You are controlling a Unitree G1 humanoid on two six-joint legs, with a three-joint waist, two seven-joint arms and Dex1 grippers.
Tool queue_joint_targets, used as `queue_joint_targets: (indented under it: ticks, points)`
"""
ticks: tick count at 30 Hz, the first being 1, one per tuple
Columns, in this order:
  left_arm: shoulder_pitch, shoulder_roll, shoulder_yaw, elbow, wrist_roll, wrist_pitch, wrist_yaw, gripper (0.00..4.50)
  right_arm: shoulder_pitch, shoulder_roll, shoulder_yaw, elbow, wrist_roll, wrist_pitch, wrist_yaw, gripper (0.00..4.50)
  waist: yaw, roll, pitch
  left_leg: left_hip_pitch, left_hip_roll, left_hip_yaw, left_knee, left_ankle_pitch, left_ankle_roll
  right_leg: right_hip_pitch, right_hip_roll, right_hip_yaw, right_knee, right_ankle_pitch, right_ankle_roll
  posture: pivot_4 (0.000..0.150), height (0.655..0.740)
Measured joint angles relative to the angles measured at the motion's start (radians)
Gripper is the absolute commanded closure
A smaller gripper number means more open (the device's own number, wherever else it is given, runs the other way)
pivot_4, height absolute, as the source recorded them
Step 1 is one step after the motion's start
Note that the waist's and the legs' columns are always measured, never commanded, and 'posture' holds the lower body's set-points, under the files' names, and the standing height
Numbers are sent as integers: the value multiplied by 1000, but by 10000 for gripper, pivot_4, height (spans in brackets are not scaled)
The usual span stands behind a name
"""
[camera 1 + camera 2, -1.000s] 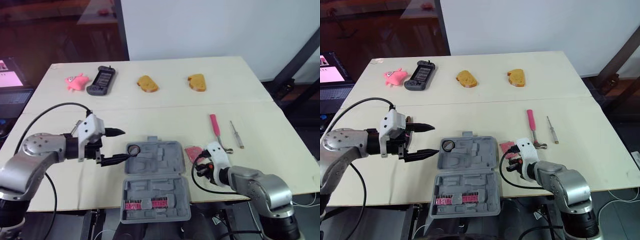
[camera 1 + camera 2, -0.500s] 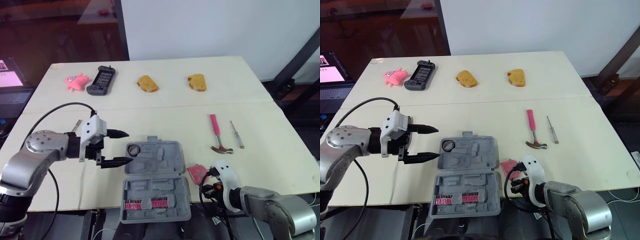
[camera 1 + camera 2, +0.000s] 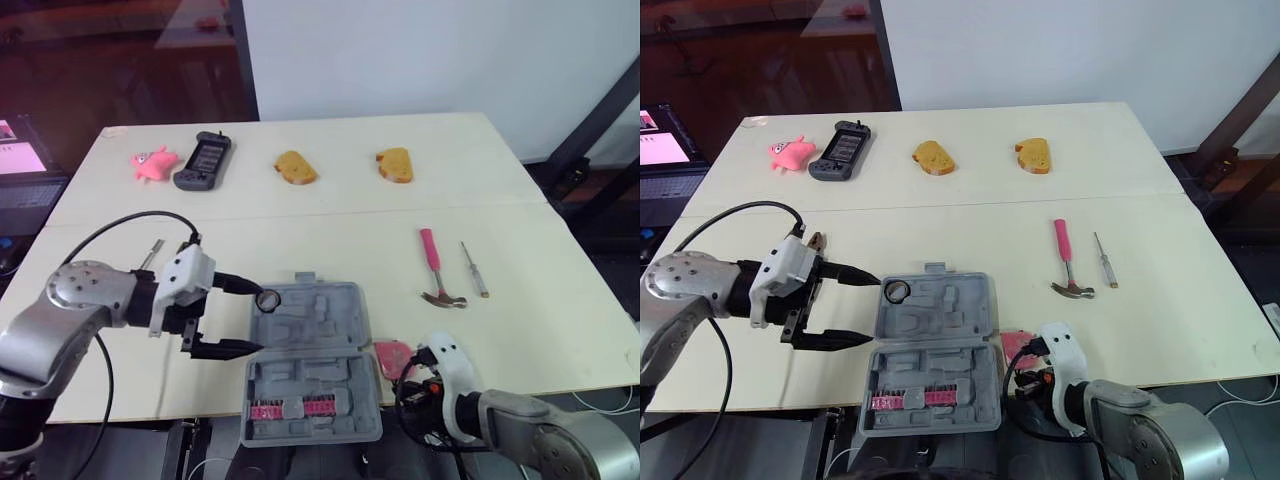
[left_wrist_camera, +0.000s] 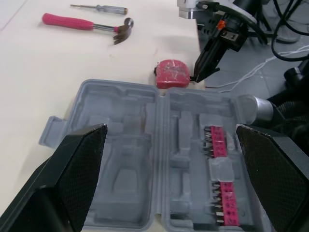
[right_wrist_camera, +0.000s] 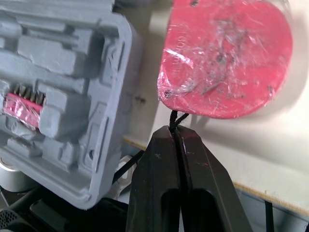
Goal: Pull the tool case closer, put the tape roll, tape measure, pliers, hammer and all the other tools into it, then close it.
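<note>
A: Starting at the right gripper (image 5: 175,129), low at the front edge of the table (image 3: 300,225). Pinched tight, fingertips (image 5: 161,145) pressed together on a thin black cord off the tape measure (image 5: 227,63).

B: Held by the cord alone, then?

A: Looks so. No contact with the red body itself. Hard to judge how firmly caught.

B: Location of the tape measure?

A: Flat on the table, just beside the right edge of the tool case (image 3: 310,345), close to the table's front edge, directly ahead of those fingertips.

B: Direction of the case from there?

A: To the robot's left, touching or nearly. Open, hinge running left to right. Empty moulded pockets in the far half, pink bits (image 3: 290,408) in the near half. Judged next: release of the cord, leaving the tape measure beside the case. Right arm plainly the nearer one.

B: Left gripper (image 3: 258,318)?

A: Spread wide, empty, at the case's left side. One finger next to the tape roll (image 3: 268,298), already in the far-left corner pocket.

B: Remaining tools?

A: Hammer (image 3: 435,268) right of the case and farther back, well apart, pink handle pointing away, head nearer. Screwdriver (image 3: 473,268) just beside it, roughly parallel. Small dark item (image 3: 812,240) near the left arm, possibly pliers; too small to confirm.

B: Risk?

A: Swing or slip on so thin a cord. Near half of the case overhanging the table edge, also worth watching.
</note>
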Motion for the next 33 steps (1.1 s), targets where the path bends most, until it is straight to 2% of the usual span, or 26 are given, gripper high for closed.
queue_joint_targets:
  ticks: [3,6,8,9,13,14,16,20,23,26,28,33]
  points:
    - [0,0,-4,0,0,0,-3,0,-6,-1,3,1,0,0,-12,44659,0,0,0,0,0,0,0,0,0,0,0,0,0,0,0,1500,7400]
    - [0,0,-8,0,0,0,-6,0,-14,0,5,1,0,0,-19,36783,0,0,0,0,0,0,0,0,0,0,0,0,0,0,0,1500,7400]
    - [0,0,-8,0,0,-1,-10,0,-19,-2,-5,2,4,0,-17,27549,0,0,0,0,0,0,0,0,0,0,0,0,0,0,0,1500,7400]
    - [0,0,-8,1,0,-1,-13,0,-21,-17,-15,2,17,0,-5,21562,0,0,0,0,0,0,0,0,0,0,0,0,0,0,0,1500,7400]
    - [1,11,-8,5,1,-5,-30,0,-1,-174,-87,1,82,0,71,2007,2,0,0,0,0,0,1,0,0,1,-1,-1,-1,-1,1,1500,7400]
    - [3,17,-8,6,2,-15,-40,0,9,-220,-107,2,98,0,94,387,1,0,0,0,0,0,1,0,0,1,-1,0,-1,-1,1,1500,7400]
    - [6,18,-8,6,3,-28,-46,0,11,-267,-121,3,123,0,127,387,2,0,0,0,0,0,0,0,0,2,-1,-1,-1,-1,1,1500,7400]
    - [37,17,-5,4,1,-43,-47,0,-21,-474,-156,30,178,-20,251,387,0,0,1,0,0,1,1,0,1,2,-1,-1,-2,-1,1,1500,7400]
    - [77,17,5,-2,-2,-71,-48,0,-99,-608,-159,66,179,-158,353,387,1,0,1,0,0,1,1,0,1,2,-1,-2,-3,-1,1,1500,7400]
    - [116,17,30,-12,-2,-103,-46,0,-138,-688,-138,100,179,-261,435,387,4,0,2,-1,0,1,1,0,1,3,-2,-2,-3,-1,1,1500,7400]
    - [151,17,67,-28,-15,-106,-35,0,-138,-783,-79,127,125,-406,518,387,7,0,2,-1,0,1,1,-1,1,3,-2,-2,-5,-1,1,1500,7400]
    - [238,17,122,-74,-32,-105,-6,0,-126,-866,96,218,-114,-908,711,387,5,0,2,0,0,1,1,-1,2,7,-2,-3,-12,-1,0,1500,7400]
